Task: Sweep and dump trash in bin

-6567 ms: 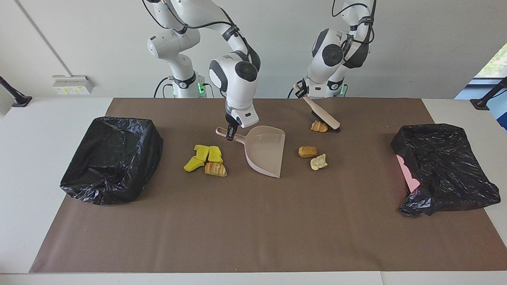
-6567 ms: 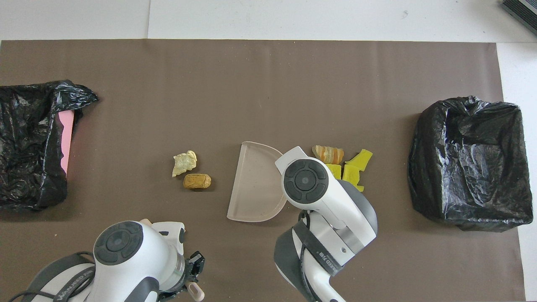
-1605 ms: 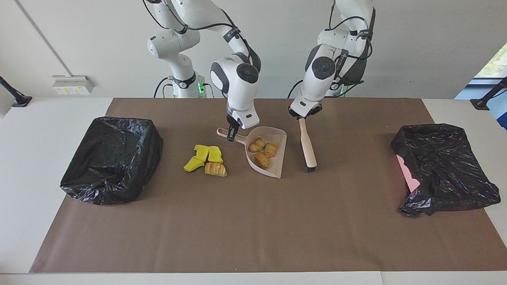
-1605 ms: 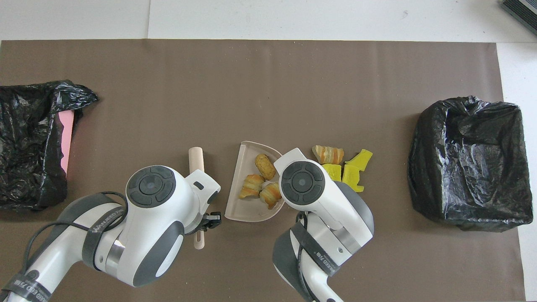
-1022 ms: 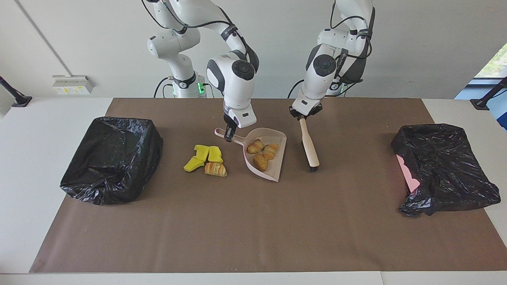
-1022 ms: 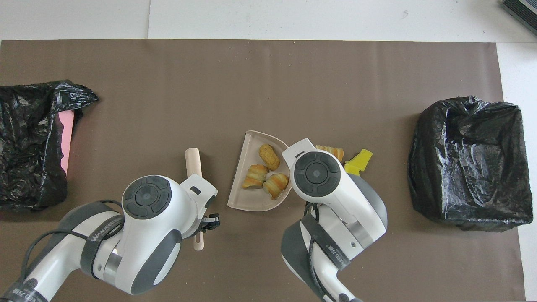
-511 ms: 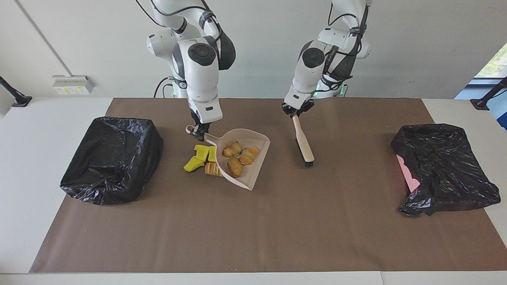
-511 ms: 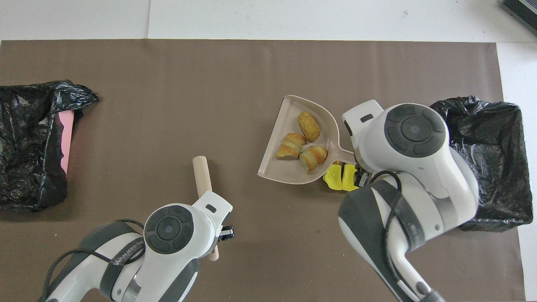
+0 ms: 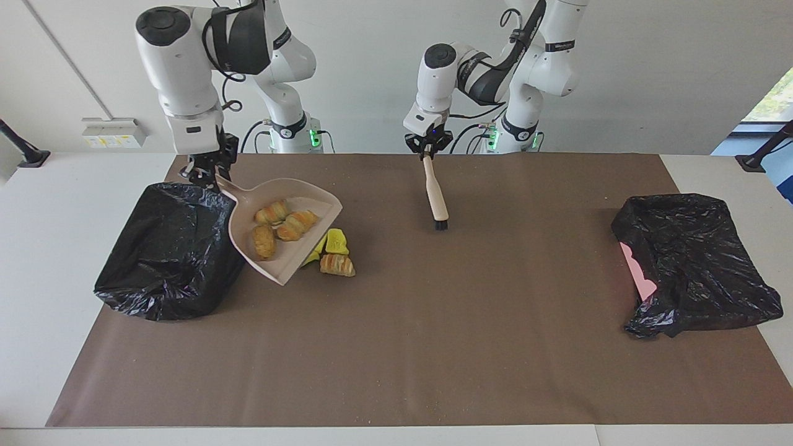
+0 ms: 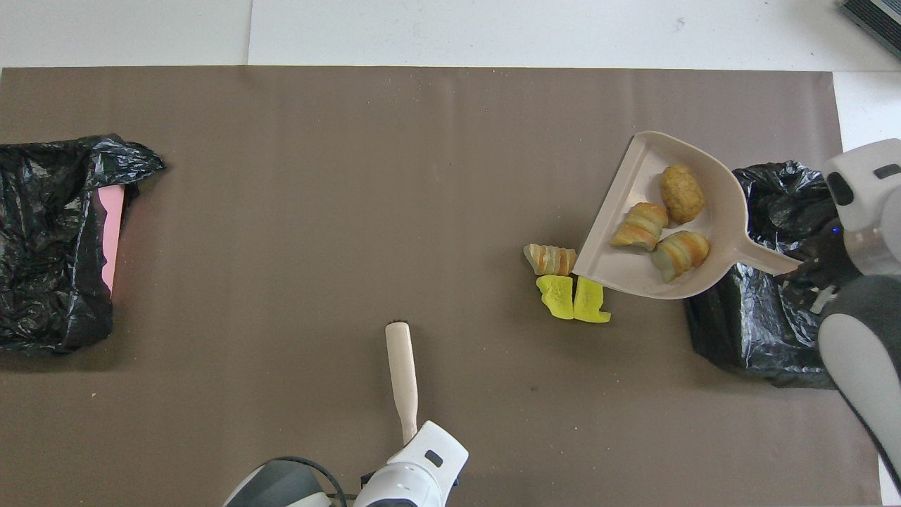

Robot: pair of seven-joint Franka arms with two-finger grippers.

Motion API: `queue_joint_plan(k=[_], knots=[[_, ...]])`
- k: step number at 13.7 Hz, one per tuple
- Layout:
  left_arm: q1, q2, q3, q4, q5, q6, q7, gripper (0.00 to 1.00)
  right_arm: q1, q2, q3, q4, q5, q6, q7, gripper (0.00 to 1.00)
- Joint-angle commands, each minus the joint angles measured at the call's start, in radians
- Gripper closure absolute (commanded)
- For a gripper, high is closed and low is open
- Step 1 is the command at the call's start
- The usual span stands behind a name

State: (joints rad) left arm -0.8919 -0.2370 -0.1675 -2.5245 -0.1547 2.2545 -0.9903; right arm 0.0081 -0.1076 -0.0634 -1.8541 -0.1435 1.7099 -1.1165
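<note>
Black bin bag lies under my right fingers (image 9: 207, 172), pinching the dustpan (image 9: 282, 232) with three pastries beside the bin (image 9: 173, 248) at frame left; next, tip it in, while my left fingers (image 9: 427, 148) pinch the brush (image 9: 435, 201).

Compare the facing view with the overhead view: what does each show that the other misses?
Facing only: the left end effector gripping the brush; overhead, the wrist hides that grip. Overhead only: two yellow chunks seen whole beside the dustpan. Both: the right end effector holding the dustpan, three pastries in it, one pastry on the mat.
</note>
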Motion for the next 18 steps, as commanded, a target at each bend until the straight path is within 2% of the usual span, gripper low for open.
queue_joint_plan(k=[1,4,7,9,12,13,14,15,16,18], knots=[[-0.103,-0.073,0.014,-0.088,-0.008,0.063,-0.072,1.0,-0.182,0.003,0.01,0.015,0.015,-0.018,-0.228,1.0],[-0.166,-0.116,0.014,-0.128,-0.044,0.063,-0.088,1.0,-0.307,-0.007,0.007,0.006,-0.097,0.051,-0.393,1.0],[-0.168,-0.114,0.014,-0.126,-0.109,0.054,-0.073,1.0,-0.31,-0.006,0.007,-0.013,-0.261,0.118,-0.451,1.0],[-0.171,-0.099,0.014,-0.125,-0.118,0.053,-0.07,1.0,-0.313,-0.003,0.005,-0.065,-0.317,0.2,-0.457,1.0],[-0.171,-0.093,0.014,-0.12,-0.121,0.039,-0.064,1.0,-0.301,0.0,0.007,-0.08,-0.422,0.252,-0.468,1.0],[-0.17,-0.091,0.016,-0.114,-0.121,0.025,-0.054,0.88,-0.3,0.006,0.007,-0.082,-0.436,0.257,-0.468,1.0],[-0.161,-0.084,0.016,-0.108,-0.121,0.016,-0.044,0.67,-0.3,0.008,0.007,-0.091,-0.456,0.26,-0.468,1.0],[-0.157,-0.076,0.017,-0.105,-0.121,0.013,-0.013,0.22,-0.3,-0.001,0.007,-0.118,-0.497,0.292,-0.471,1.0],[-0.153,-0.067,0.02,-0.091,-0.121,0.008,0.017,0.0,-0.297,-0.004,0.007,-0.135,-0.527,0.313,-0.485,1.0],[-0.087,-0.029,0.026,-0.036,-0.121,-0.032,0.094,0.0,-0.295,-0.001,0.008,-0.146,-0.559,0.324,-0.532,1.0]])
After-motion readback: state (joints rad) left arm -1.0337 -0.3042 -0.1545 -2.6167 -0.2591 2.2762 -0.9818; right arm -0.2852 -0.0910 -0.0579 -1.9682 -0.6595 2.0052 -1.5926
